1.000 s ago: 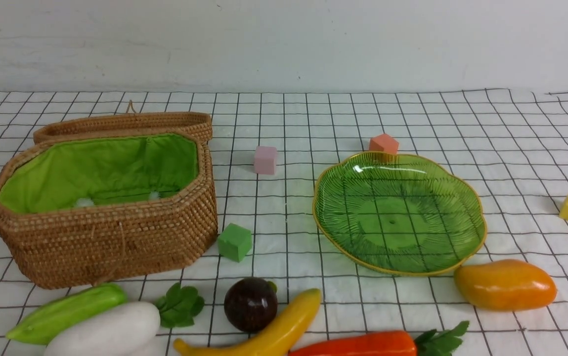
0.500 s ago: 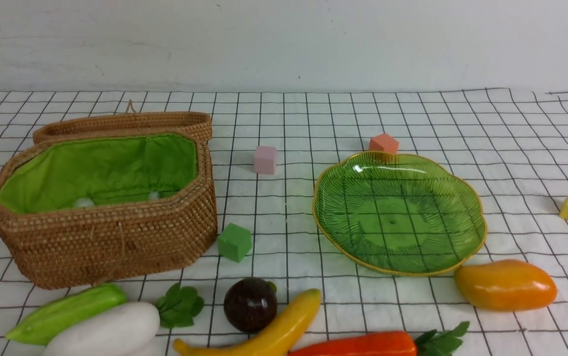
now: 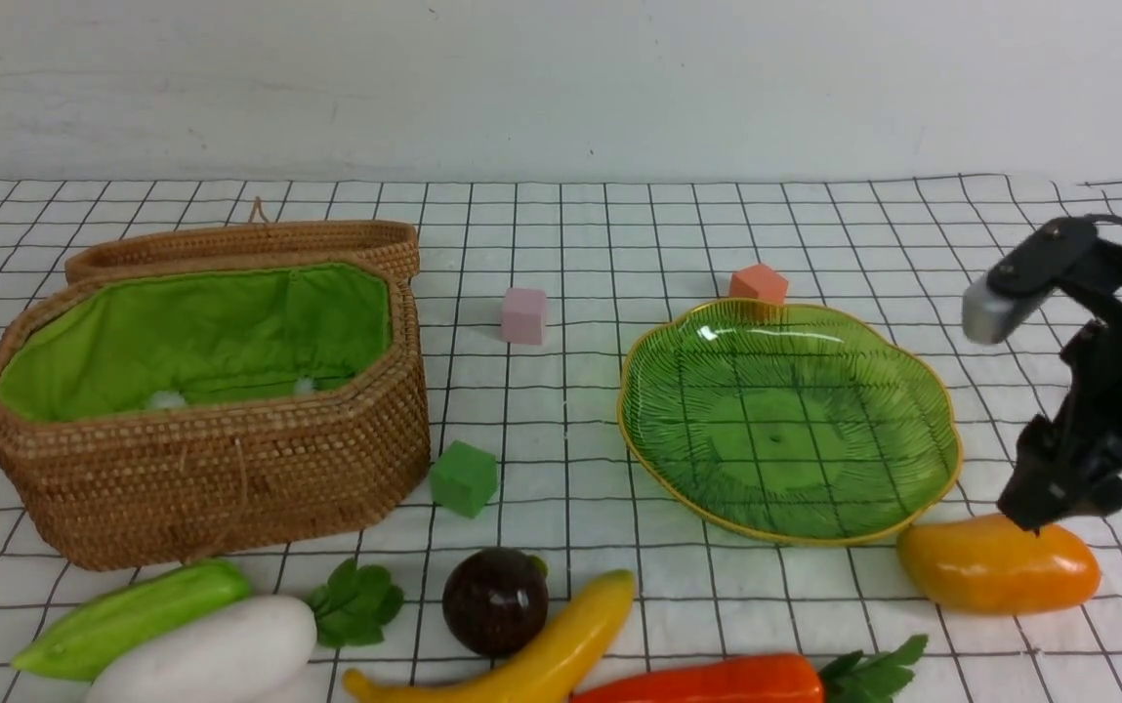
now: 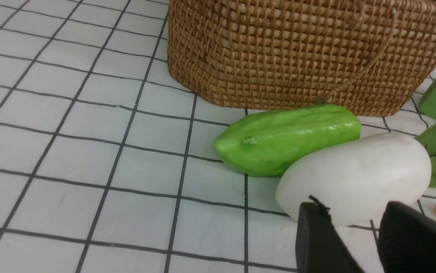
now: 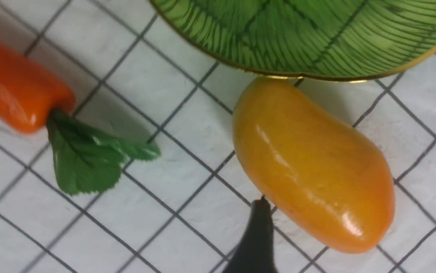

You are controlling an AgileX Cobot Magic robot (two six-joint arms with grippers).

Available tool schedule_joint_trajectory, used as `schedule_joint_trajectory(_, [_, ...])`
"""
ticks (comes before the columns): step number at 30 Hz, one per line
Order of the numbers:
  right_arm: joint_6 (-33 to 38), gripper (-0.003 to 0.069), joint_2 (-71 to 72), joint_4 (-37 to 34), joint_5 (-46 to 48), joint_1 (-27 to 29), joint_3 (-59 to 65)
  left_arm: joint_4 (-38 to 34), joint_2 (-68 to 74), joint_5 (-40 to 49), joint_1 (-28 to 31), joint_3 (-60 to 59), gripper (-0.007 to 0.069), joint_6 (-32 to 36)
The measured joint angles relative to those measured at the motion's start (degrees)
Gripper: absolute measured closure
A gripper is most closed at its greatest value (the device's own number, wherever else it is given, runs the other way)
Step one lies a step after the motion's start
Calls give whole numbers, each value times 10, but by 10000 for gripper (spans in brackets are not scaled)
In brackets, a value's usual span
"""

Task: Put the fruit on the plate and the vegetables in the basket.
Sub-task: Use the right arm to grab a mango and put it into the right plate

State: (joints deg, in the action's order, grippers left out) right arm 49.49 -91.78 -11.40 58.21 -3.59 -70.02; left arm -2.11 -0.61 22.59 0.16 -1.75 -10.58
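- Looking over the bench (image 3: 678, 596), I see a pink cube (image 3: 524, 315) between the basket (image 3: 228, 469) and the plate (image 3: 785, 430), a green cube (image 3: 464, 478) just beside the basket, and a red cube (image 3: 759, 283) behind the plate.
- The cucumber (image 3: 136, 620) and white radish (image 3: 214, 649) lie together in front of the basket; the dark ball (image 3: 495, 601) is right by the banana (image 3: 541, 649), and the carrot (image 3: 707, 679) is near that.
- The mango (image 3: 1000, 564) rests on the cloth close against the plate's rim; I can't tell if they touch.
- My right arm reaches in from the right side, its tool (image 5: 358, 198) pointing down above the mango, spread wide around it with nothing pinched.
- My left tool (image 4: 354, 206) hangs near the radish, partly spread and holding nothing.
- Compared with half a second ago, the right arm is newly in the front view and blocks the yellow cube; the produce lies unchanged.
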Motion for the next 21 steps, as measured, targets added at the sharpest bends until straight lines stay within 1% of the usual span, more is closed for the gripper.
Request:
schedule_joint_trajectory(3, [53,-22,-21,2,0,-1,0,0,0,0,0,0,386,0])
schedule_joint_trajectory(6, [76,-17,-48,5,-3,-1,0,0,0,0,0,0,386,0])
schedule_joint_trajectory(12, [82,6,-110,7,-9,-1,-1,0,0,0,0,0,386,0])
schedule_joint_trajectory(15, [84,39,-150,7,-6,-1,-1,0,0,0,0,0,386,0])
schedule_joint_trajectory(16, [84,43,-150,7,-6,-1,-1,0,0,0,0,0,386,0])
schedule_joint_trajectory(17, [84,74,-153,5,-1,-1,-3,0,0,0,0,0,386,0])
schedule_joint_trajectory(21, [84,77,-145,5,27,-1,-5,0,0,0,0,0,386,0])
